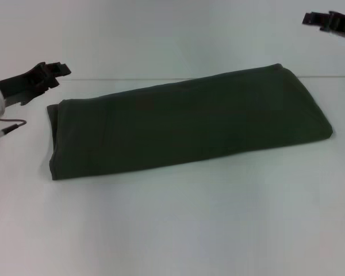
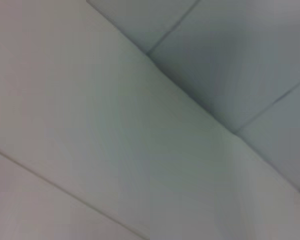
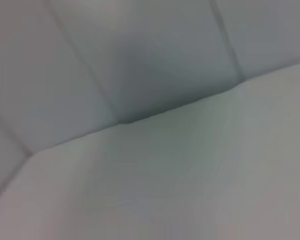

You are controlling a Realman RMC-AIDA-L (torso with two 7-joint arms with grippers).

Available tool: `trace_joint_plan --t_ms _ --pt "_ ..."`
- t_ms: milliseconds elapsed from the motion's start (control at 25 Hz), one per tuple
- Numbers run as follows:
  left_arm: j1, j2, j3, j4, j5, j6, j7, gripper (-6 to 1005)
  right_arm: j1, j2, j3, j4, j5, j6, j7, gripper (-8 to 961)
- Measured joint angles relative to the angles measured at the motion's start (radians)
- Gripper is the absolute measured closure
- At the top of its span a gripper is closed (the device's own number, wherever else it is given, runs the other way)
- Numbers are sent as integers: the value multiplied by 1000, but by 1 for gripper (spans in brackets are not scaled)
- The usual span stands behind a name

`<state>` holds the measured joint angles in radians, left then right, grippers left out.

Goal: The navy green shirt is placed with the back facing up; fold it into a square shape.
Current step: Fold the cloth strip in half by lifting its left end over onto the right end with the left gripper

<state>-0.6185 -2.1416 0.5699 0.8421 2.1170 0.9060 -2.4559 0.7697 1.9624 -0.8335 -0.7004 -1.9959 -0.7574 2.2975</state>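
Observation:
The navy green shirt [image 1: 190, 123] lies on the white table [image 1: 172, 230] as a long dark olive band running from the near left to the far right, with only plain fabric showing and no lettering. My left gripper [image 1: 56, 71] hangs just beyond the shirt's left end, above the table and apart from the cloth. My right gripper [image 1: 322, 19] is raised at the far right, above and beyond the shirt's right end, holding nothing. Neither wrist view shows the shirt.
A seam in the table runs under the shirt, with more white table beyond. A thin cable [image 1: 11, 124] hangs by my left arm. The wrist views show only the white table surface [image 2: 90, 150] and pale panels [image 3: 140, 60].

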Motion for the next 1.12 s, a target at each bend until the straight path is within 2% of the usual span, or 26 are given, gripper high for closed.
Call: trace_joint_plan --t_ms 40,200,280,400,440,640,920,1120 --pt "13 7 -2 -3 -25 49 7 625 -23 -2 22 -23 11 -79 4 593" --pt "83 41 -56 -74 -150 298 54 433 -134 -5 108 -51 91 -386 -22 396" --pt "110 45 -122 -113 -168 395 68 367 -179 -2 133 -35 137 -486 -54 318" --pt "162 36 -199 -172 -169 474 73 312 -240 9 156 1 207 -579 -105 202" --pt "167 34 -202 -180 -169 473 75 293 -250 12 162 13 220 -587 -116 163" --pt "186 16 -210 -275 -172 396 106 201 -267 18 181 84 241 -603 -163 102" --pt "182 13 -203 -327 -137 267 124 52 -264 16 183 103 237 -612 -173 97" --pt "203 18 -210 -309 -121 306 104 54 -270 15 185 104 240 -619 -173 97"
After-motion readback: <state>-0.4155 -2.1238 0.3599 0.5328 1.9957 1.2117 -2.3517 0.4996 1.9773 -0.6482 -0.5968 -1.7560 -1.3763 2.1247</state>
